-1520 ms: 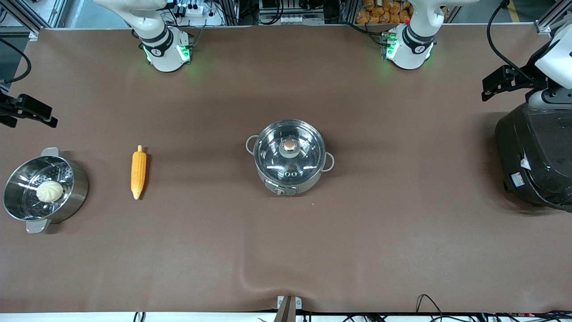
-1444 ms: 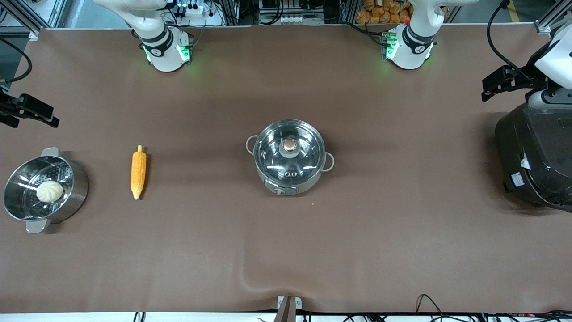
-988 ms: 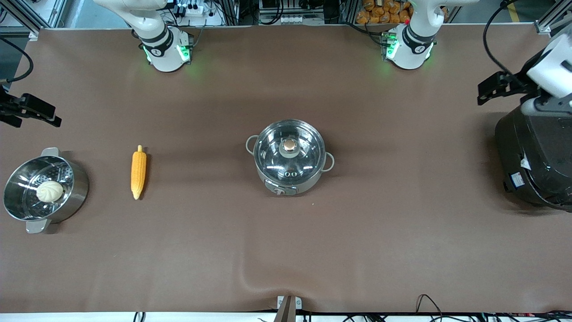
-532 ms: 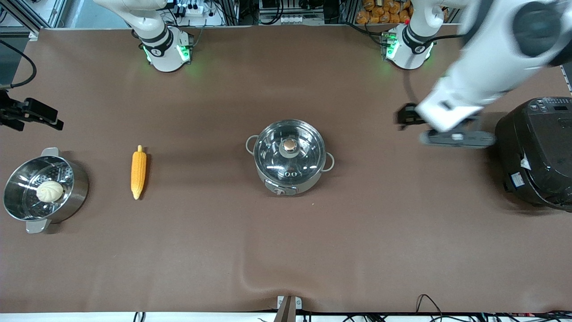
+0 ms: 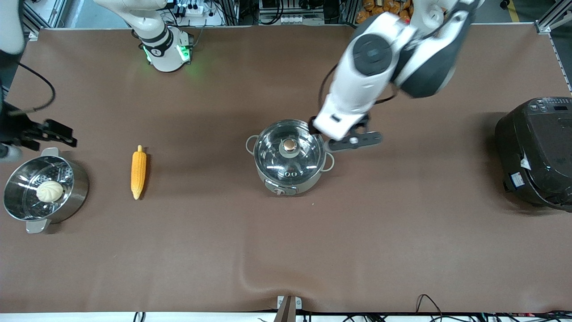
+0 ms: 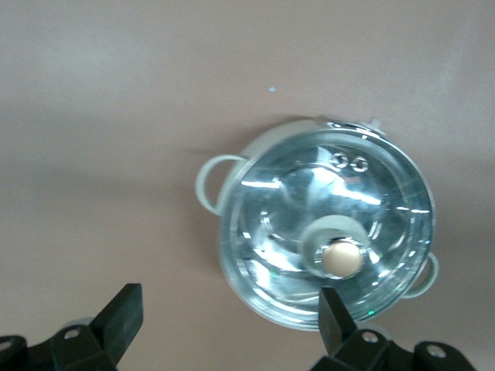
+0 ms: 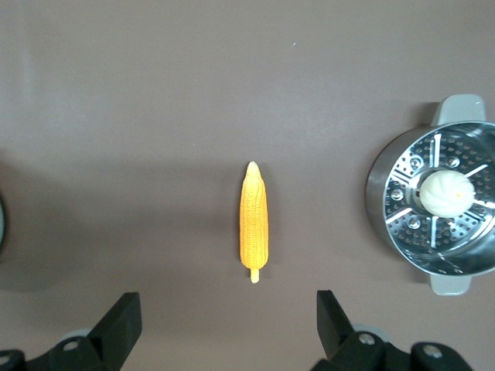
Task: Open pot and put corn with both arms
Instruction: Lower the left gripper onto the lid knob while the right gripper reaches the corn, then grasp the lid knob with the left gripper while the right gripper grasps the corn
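The steel pot (image 5: pixel 289 172) stands mid-table with its glass lid (image 5: pixel 272 154) on and the copper knob (image 5: pixel 289 144) on top. My left gripper (image 5: pixel 322 129) hovers over the pot's rim toward the left arm's end, open and empty. In the left wrist view its fingers (image 6: pixel 122 315) spread wide, with the lid knob (image 6: pixel 342 258) close by one fingertip. The corn (image 5: pixel 138 172) lies on the table toward the right arm's end. My right gripper (image 5: pixel 33 134) is up in the air near the steamer pot, open and empty. Its wrist view shows the corn (image 7: pixel 254 220) lying ahead of the open fingers (image 7: pixel 124 321).
A steel steamer pot (image 5: pixel 76 190) holding a white bun (image 5: pixel 49 191) stands at the right arm's end, also showing in the right wrist view (image 7: pixel 387 220). A big black rice cooker (image 5: pixel 536 152) stands at the left arm's end. The brown mat has a ripple near the front edge.
My left arm has swung from above the rice cooker across to the pot. My right gripper has shifted a little toward the corn. Pot, lid and corn have not moved.
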Robot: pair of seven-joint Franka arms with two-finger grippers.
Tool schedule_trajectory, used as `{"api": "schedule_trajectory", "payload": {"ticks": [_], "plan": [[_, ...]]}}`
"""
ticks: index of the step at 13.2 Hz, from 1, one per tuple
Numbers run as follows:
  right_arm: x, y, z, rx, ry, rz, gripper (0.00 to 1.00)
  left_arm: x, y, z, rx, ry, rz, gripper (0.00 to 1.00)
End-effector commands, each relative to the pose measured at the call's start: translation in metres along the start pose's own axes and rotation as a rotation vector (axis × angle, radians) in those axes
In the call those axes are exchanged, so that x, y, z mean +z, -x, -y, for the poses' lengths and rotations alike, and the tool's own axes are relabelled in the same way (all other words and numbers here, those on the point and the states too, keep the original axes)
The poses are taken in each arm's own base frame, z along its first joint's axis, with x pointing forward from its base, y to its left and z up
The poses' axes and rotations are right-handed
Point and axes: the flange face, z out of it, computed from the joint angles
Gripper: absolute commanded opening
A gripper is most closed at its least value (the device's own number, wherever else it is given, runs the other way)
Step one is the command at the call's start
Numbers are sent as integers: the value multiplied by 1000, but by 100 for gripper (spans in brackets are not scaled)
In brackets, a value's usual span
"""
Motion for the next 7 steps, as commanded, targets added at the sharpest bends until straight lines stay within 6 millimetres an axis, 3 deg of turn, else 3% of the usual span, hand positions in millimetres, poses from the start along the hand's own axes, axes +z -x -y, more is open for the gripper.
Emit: {"api": "schedule_trajectory", "payload": {"ticks": [1, 4, 7], "plan": [[26, 6, -2, -12, 1, 24, 100, 30, 5, -38, -62, 28, -6, 100], [85, 13, -4, -11, 1, 39, 100, 64, 12, -57, -50, 22, -4, 100], [164, 26, -2, -14, 8, -16, 100, 90, 22, -72, -53, 5, -26, 100]]}}
